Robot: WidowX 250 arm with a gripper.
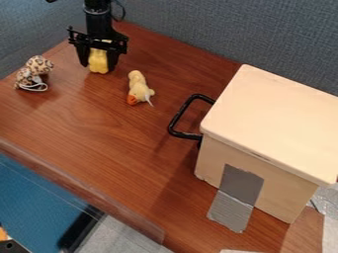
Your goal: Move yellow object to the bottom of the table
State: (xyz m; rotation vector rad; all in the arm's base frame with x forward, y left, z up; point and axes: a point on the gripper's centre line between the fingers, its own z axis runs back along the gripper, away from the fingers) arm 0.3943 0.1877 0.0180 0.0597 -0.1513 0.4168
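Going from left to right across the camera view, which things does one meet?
Spotted toy, gripper with yellow object, toy duck, black handle, box.

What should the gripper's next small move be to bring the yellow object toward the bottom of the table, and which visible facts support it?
Probably a slight lift: the gripper has the yellow object between its fingers near the far side of the table, and the duck toy lies close by, so some height should help avoid bumping it.
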